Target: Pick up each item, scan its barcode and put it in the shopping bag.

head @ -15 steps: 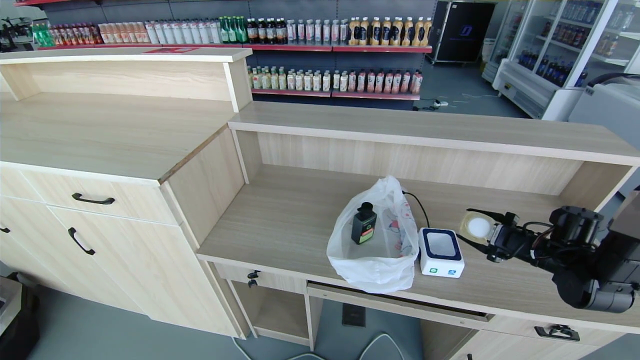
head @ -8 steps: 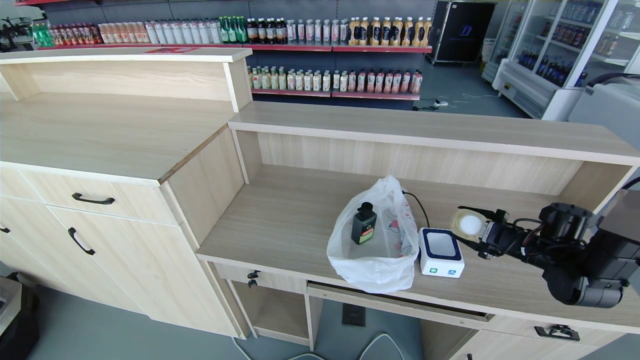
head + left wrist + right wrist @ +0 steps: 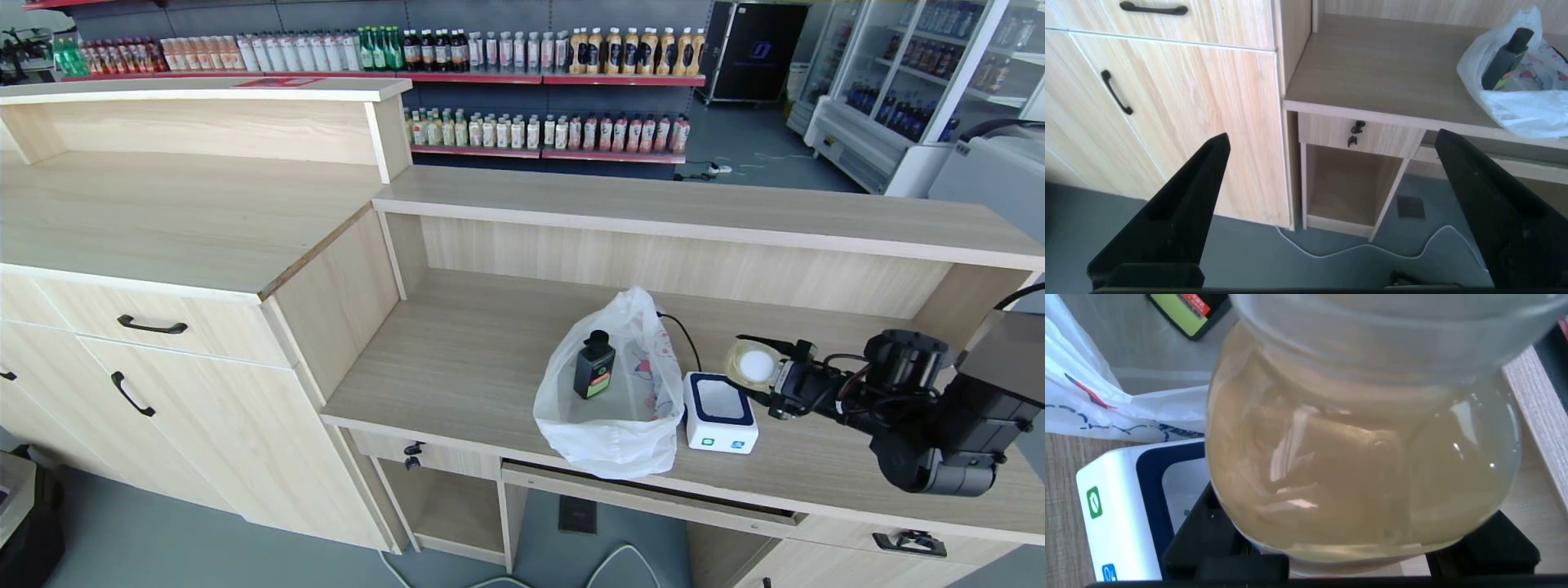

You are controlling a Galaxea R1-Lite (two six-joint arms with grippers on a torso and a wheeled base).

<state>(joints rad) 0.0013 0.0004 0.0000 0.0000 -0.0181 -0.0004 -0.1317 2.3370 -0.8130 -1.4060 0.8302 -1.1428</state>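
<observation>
I see the right gripper [image 3: 759,369] over the right part of the wooden counter [image 3: 473,359], its two black fingers [image 3: 755,340] closed on either side of a clear jar [image 3: 753,364]. The jar holds something pale yellow, and a round white end faces the head camera. It sits just to the right of the scanner [image 3: 718,411], near the scanner's far corner. I cannot tell whether it touches the counter.

In the right wrist view the jar [image 3: 1364,457] is very close to the lens. Beyond it are the white scanner [image 3: 1118,514] with its dark blue top and an edge of the bag [image 3: 1094,367].

The scanner stands on the counter, touching or almost touching the right side of the white plastic bag [image 3: 571,425]. The bag stands open near the front edge of the counter. Inside it a dark bottle [image 3: 593,365] with a black cap and a green and red label stands roughly upright. A black cable [image 3: 686,335] runs behind the bag toward the scanner.

The left gripper [image 3: 1333,139] is out in front of the counter, pointing nearly level toward it. Its black fingers [image 3: 1167,220] are spread wide with nothing between them. Past them I see the cupboard doors [image 3: 1167,98], the counter's front and, farther off, the bag [image 3: 1527,114] with the bottle [image 3: 1507,53] in it.
</observation>
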